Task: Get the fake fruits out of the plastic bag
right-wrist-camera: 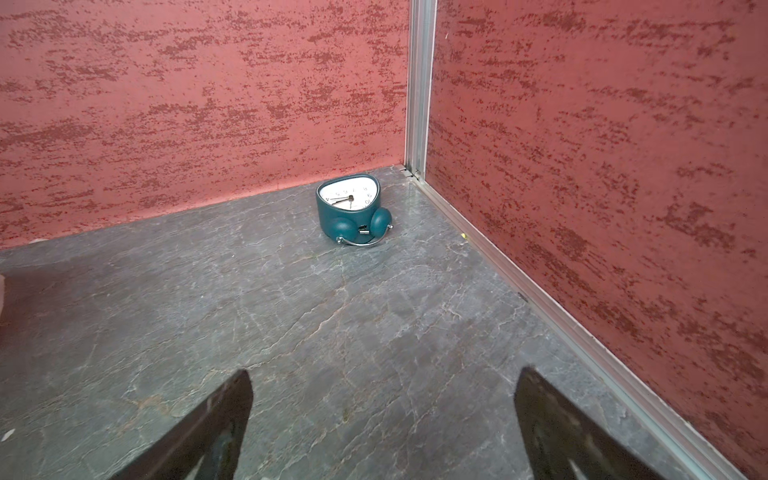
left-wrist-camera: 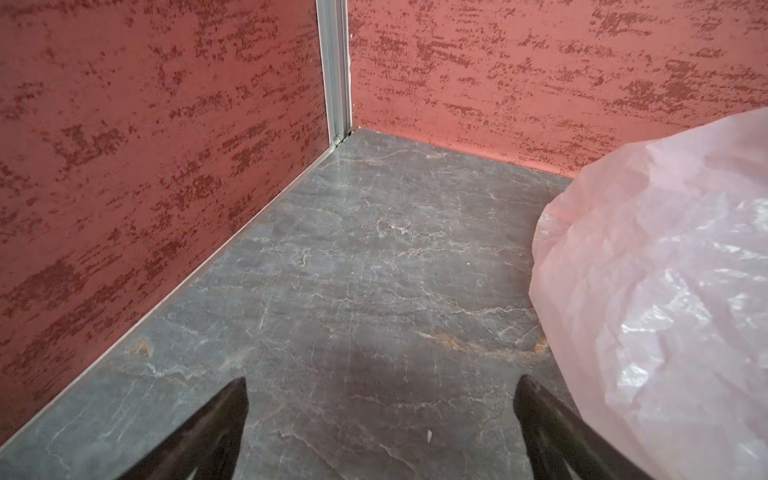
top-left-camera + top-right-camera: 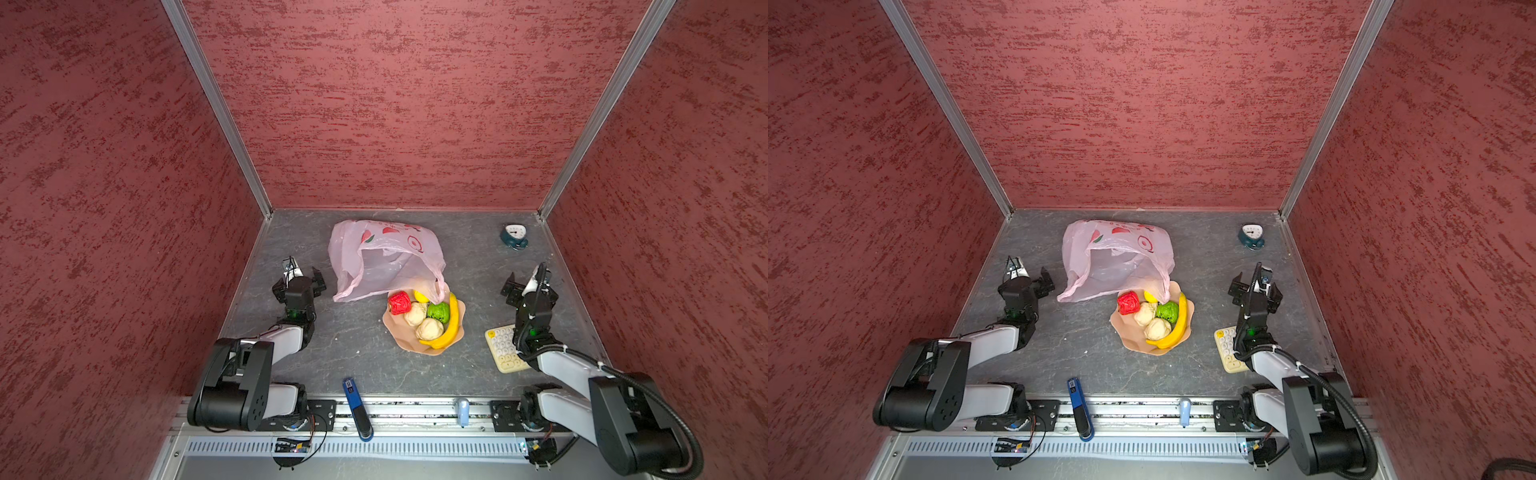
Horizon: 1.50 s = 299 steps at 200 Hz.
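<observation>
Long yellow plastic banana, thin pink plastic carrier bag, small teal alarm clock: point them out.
Long yellow plastic banana (image 3: 454, 322): in a top view, middle of its curve.
Thin pink plastic carrier bag (image 3: 386, 262): in a top view, crumpled middle.
Small teal alarm clock (image 1: 353, 214): right wrist view, casing below dial.

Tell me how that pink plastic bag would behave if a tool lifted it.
The plastic bag looks thin and crinkled, so it would probably sag and fold, not hold shape. It seems empty, so likely very light. One handle drapes over the bowl, so pulling might nudge the small yellow fruit.
</observation>
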Each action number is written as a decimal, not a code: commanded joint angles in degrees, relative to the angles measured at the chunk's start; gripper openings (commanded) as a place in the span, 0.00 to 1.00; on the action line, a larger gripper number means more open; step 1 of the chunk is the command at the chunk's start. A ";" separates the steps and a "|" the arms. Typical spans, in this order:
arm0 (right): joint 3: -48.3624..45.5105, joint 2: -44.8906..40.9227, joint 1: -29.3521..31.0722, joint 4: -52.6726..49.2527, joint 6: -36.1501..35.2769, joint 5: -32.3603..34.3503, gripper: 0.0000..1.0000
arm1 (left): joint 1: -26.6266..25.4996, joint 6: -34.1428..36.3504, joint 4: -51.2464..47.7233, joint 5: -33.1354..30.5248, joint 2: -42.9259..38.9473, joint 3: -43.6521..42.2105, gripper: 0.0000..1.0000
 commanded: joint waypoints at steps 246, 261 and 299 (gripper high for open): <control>3.68 21.18 -5.00 23.66 -3.01 -12.08 0.99 | 3.85 4.62 13.80 16.60 10.32 0.86 0.99; 3.67 21.21 -5.00 23.76 -2.97 -12.07 0.99 | 3.88 4.64 13.82 16.61 10.35 0.82 0.99; 3.66 21.18 -5.02 23.84 -2.99 -11.93 0.99 | 3.88 4.57 13.66 16.69 10.29 0.82 1.00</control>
